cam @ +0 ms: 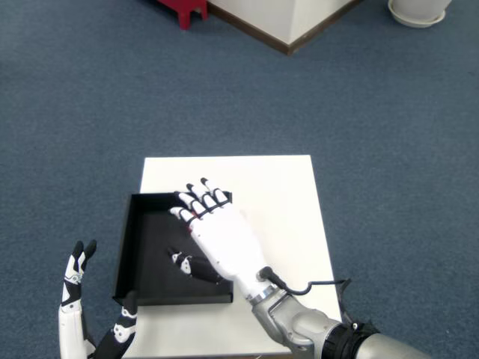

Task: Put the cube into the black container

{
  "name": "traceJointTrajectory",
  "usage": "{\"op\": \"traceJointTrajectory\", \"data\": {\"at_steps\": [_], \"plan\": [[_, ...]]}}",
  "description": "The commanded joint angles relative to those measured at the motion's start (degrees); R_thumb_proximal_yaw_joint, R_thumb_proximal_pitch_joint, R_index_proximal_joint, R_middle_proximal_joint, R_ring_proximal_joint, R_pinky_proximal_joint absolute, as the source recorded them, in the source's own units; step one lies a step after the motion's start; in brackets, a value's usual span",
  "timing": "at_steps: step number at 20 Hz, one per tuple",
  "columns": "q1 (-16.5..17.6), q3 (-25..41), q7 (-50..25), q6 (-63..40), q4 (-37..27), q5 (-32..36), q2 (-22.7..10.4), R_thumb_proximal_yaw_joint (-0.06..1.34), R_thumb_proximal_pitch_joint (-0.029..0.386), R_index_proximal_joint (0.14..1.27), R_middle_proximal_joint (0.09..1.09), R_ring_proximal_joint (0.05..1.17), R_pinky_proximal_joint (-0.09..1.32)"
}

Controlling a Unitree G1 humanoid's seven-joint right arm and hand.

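Head view is showing the right hand [217, 235] hovering, fingers spread and gripping nothing, over the black container [131, 247] on the white table [277, 194], mostly hiding the red cube [191, 218] lying inside, apparently dropped.

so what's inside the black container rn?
Mostly bare floor in the black container. The right hand covers its right side; a red sliver, probably the cube, shows under the fingers.

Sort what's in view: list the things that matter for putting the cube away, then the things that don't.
Part of the job:
- cube, only a red sliver showing under the fingers
- black container
- right hand, over the container
- white table

Just lying about:
- red stool
- white pot
- left hand
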Motion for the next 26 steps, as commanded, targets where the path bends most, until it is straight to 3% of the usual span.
{"op": "traceJointTrajectory", "data": {"at_steps": [1, 3, 6, 10, 14, 18, 22, 26], "plan": [[4.6, -7.2, -10.0, -11.1, -14.6, 7.8, -3.0, 0.51, 0.104, 0.46, 0.24, 0.21, 0.04], [8.0, -8.8, -10.8, -14.7, -19.9, 10.9, -6.9, 0.48, 0.11, 0.45, 0.25, 0.22, 0.04], [12.8, -10.0, -13.6, -21.7, -20.7, 13.4, -12.9, 0.44, 0.118, 0.44, 0.25, 0.24, 0.08], [16.7, -11.8, -17.2, -32.4, -20.0, 15.3, -20.1, 0.29, 0.188, 0.44, 0.25, 0.24, 0.1], [21.4, -12.7, -22.9, -44.5, -14.9, 15.0, -26.7, 0.18, 0.258, 0.41, 0.26, 0.25, 0.1], [26.0, -13.2, -27.6, -50.8, -9.1, 15.2, -28.4, 0.2, 0.294, 0.4, 0.29, 0.29, 0.12], [28.3, -13.3, -31.3, -56.4, -6.0, 13.4, -29.2, 0.18, 0.323, 0.38, 0.3, 0.31, 0.15], [30.6, -13.9, -34.4, -60.6, -5.9, 11.8, -30.7, 0.13, 0.321, 0.34, 0.31, 0.32, 0.15]]}}
